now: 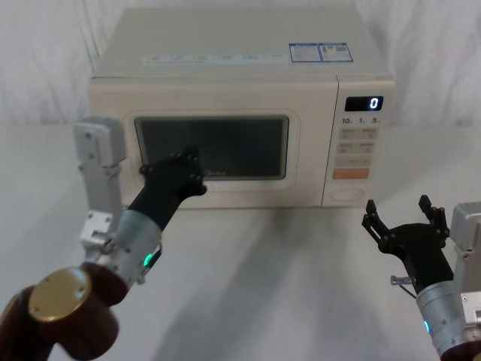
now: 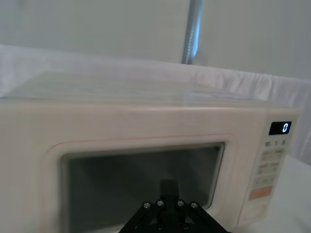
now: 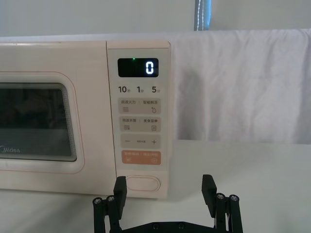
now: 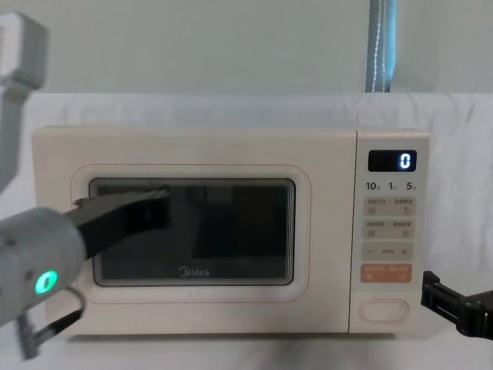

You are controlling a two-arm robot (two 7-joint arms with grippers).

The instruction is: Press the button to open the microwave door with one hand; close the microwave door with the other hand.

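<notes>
- Lower left of the head view: left pincer (image 1: 183,168) in the air in front of the microwave door (image 1: 218,128), short of the glass; whether its fingers are parted or together, cannot tell.
- Lower right: right pincer (image 1: 399,218) spread wide, holding nothing, hovering over the bench (image 1: 285,263), short of the button (image 1: 346,194).
- Button sits at the control strip's foot, long axis horizontal, facing the robot.
- Judgement: stiff, springy key; press squarely mid-face. Door rigid, light; push flat.
- Microwave (image 1: 240,75) centre frame, door looks shut.

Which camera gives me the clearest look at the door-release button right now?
The right wrist view: the button sits close and head-on, just beyond the open right gripper. The chest view shows it clearly but smaller. The head view shows it from above, small. In the left wrist view it is a faint blur.
</notes>
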